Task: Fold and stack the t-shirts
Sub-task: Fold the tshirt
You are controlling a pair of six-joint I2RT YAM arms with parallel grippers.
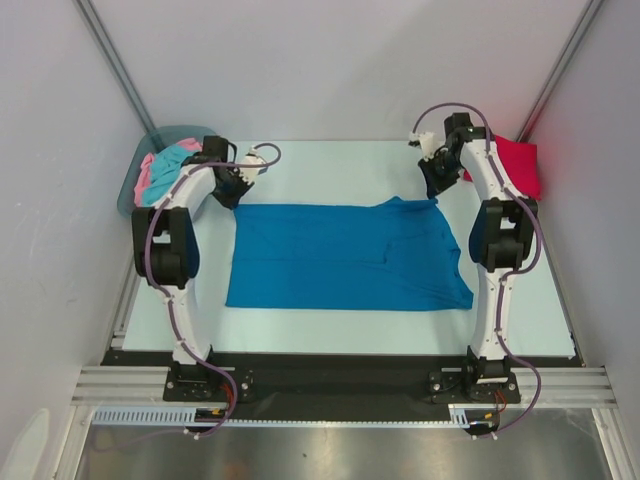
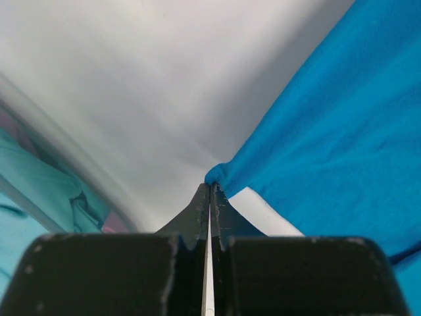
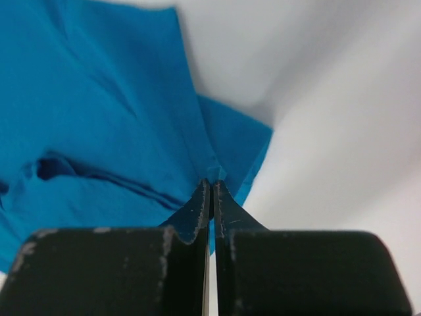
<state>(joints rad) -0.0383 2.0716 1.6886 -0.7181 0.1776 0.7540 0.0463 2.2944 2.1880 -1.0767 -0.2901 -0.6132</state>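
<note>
A deep blue t-shirt (image 1: 345,257) lies spread across the middle of the table. My left gripper (image 1: 235,192) is shut on its far left corner (image 2: 217,174), the cloth pinched at the fingertips. At the far right corner, my right gripper (image 1: 437,188) is shut on the blue cloth (image 3: 217,171) too. A bright red t-shirt (image 1: 518,163) lies folded at the far right, behind the right arm. Turquoise and pink t-shirts (image 1: 165,163) are heaped in the bin at the far left.
The grey-blue plastic bin (image 1: 138,178) stands at the table's far left corner, close to the left arm; its rim and turquoise cloth (image 2: 39,191) show in the left wrist view. White walls enclose the table on three sides.
</note>
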